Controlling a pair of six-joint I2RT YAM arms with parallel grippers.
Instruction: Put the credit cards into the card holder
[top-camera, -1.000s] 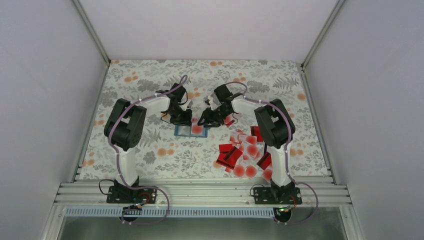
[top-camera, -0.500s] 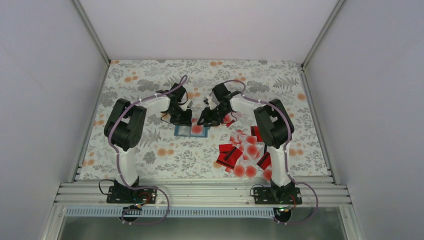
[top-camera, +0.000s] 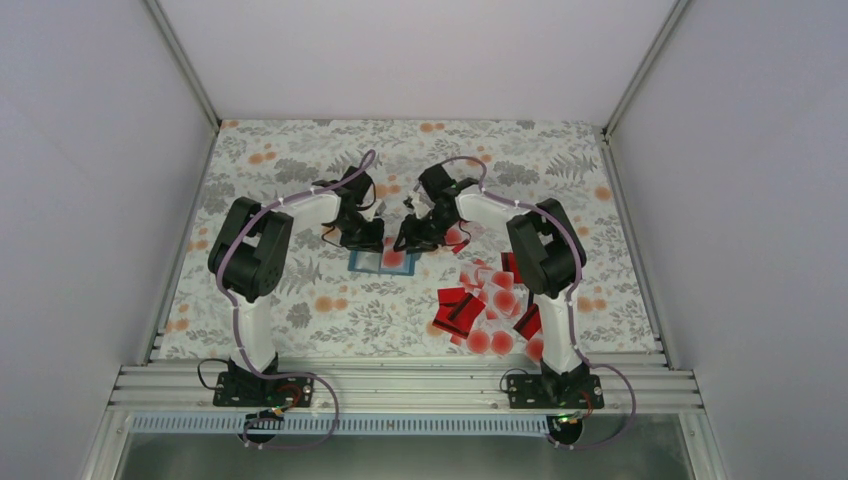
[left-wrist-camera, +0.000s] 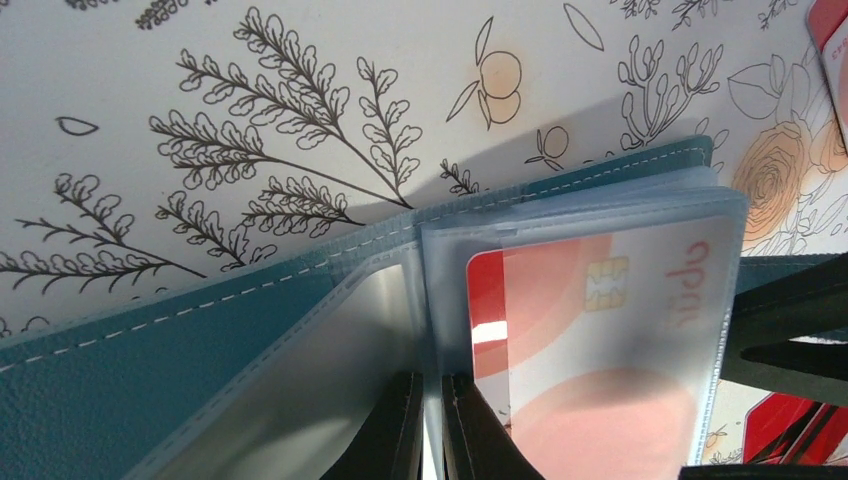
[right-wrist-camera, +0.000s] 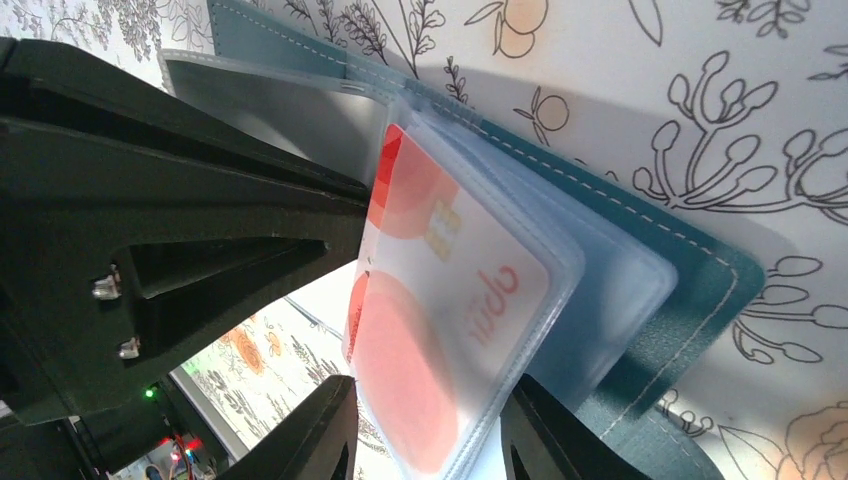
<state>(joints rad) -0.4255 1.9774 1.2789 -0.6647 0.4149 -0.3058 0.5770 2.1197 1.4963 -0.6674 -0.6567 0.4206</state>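
Card (right-wrist-camera: 440, 300) lies in card holder (left-wrist-camera: 150, 390), left gripper (left-wrist-camera: 432, 420) pinching its sleeve (left-wrist-camera: 600, 205)

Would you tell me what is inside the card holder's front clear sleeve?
A pale card with red dots and a chip sits inside. The sleeves behind it are covered, so their contents cannot be seen.

The top camera sits high behind the arm bases (top-camera: 250, 385), which lie at 6 o'clock, and looks down from afar on the whole bench (top-camera: 300, 310). The left wrist camera peers past the left pincer (left-wrist-camera: 432, 428) at 6 o'clock, very close to the card holder (left-wrist-camera: 150, 370). The right wrist camera is equally near. It faces the same holder and its sleeved card (right-wrist-camera: 440, 300) from the opposite side, with the right pincer (right-wrist-camera: 430, 440) at 6 o'clock.
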